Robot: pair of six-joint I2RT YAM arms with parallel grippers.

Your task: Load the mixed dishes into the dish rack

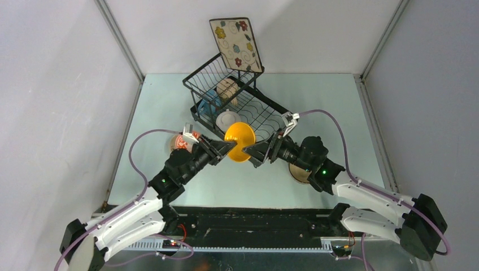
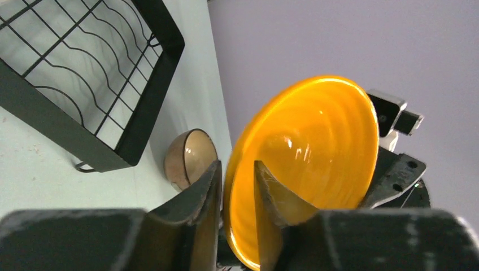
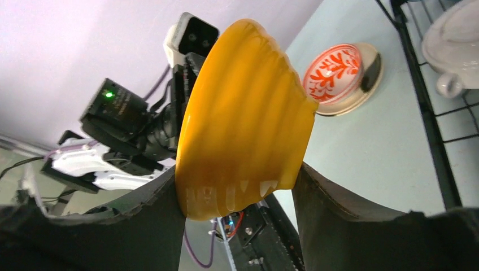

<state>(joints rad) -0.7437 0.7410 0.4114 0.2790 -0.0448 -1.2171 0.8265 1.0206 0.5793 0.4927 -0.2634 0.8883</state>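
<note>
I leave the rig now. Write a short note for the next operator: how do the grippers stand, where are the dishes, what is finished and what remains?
Left gripper: shut on the rim of the yellow bowl, which is in the air in front of the rack.
Right gripper: shut around the same bowl's body.
Done, in the rack: square flowered plate standing at the far end, blue mug, beige mug, white bowl.
On the table: red-patterned bowl left of the rack, tan bowl by the right arm.
Left to do: load the yellow bowl, then those two.
</note>
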